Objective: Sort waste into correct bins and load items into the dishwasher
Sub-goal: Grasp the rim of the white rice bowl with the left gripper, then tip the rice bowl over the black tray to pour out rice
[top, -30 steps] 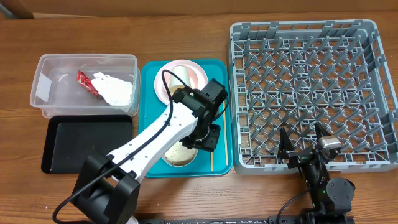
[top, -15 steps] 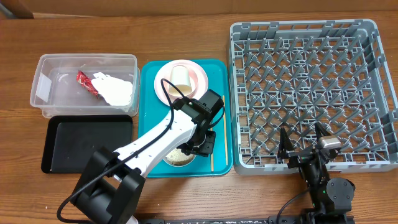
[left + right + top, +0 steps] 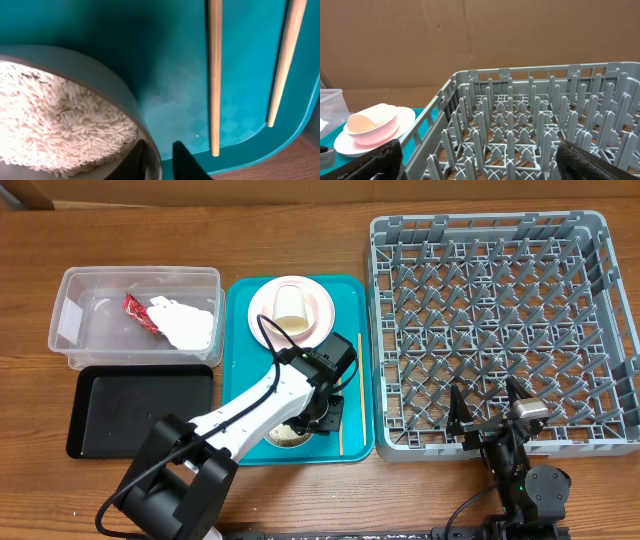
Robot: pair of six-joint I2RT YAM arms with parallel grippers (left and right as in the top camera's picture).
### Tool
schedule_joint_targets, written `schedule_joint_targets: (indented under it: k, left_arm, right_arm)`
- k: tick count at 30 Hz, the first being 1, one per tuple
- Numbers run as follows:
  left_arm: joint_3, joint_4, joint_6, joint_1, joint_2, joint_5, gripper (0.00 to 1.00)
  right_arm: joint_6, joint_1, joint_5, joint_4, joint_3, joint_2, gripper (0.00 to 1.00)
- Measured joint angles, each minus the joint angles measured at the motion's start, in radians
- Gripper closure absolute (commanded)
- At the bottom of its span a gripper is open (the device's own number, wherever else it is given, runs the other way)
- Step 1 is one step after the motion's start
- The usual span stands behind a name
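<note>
Underneath, wooden table (image 3: 300, 200); beyond dish rack (image 3: 520, 120), cardboard (image 3: 470, 35).

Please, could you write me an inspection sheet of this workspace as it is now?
Surface: wooden table, no spills seen.
Job's things: wrapper and tissue in the tub; black tray empty; bowl of rice, chopsticks and cup lying on a plate, all on the teal tray; rack empty.
Clutter: nothing seen.
Grippers: left gripper closing, jaws astride the bowl rim; right gripper open at the rack's near edge.
Cables: black cable loops off the left arm, above the teal tray.
Surroundings: cardboard wall behind.
</note>
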Motion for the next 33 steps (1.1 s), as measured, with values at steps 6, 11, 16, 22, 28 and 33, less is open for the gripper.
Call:
schedule_joint_targets:
  k: [6, 11, 16, 22, 28, 33]
  left_arm:
    - [0.000, 0.003, -0.006, 0.000, -0.003, -0.016, 0.96]
    - [0.002, -0.003, -0.010, 0.000, -0.003, -0.021, 0.96]
    - [0.124, -0.145, 0.000, 0.006, 0.000, -0.024, 0.96]
    - [0.316, -0.328, 0.045, 0.076, -0.001, -0.022, 0.96]
    - [0.333, -0.376, 0.098, 0.249, -0.085, 0.019, 0.96]
    - [0.337, -0.405, 0.173, 0.483, -0.236, 0.086, 0.96]
  right_arm:
    - [0.000, 0.000, 0.000, 0.000, 0.000, 0.000, 0.00]
    - [0.000, 0.000, 0.000, 0.000, 0.000, 0.000, 0.00]
    - [0.000, 0.000, 0.000, 0.000, 0.000, 0.000, 0.00]
    - [0.000, 0.000, 0.000, 0.000, 0.000, 0.000, 0.00]
    - [0.000, 0.000, 0.000, 0.000, 0.000, 0.000, 0.00]
    - [0.000, 0.000, 0.000, 0.000, 0.000, 0.000, 0.00]
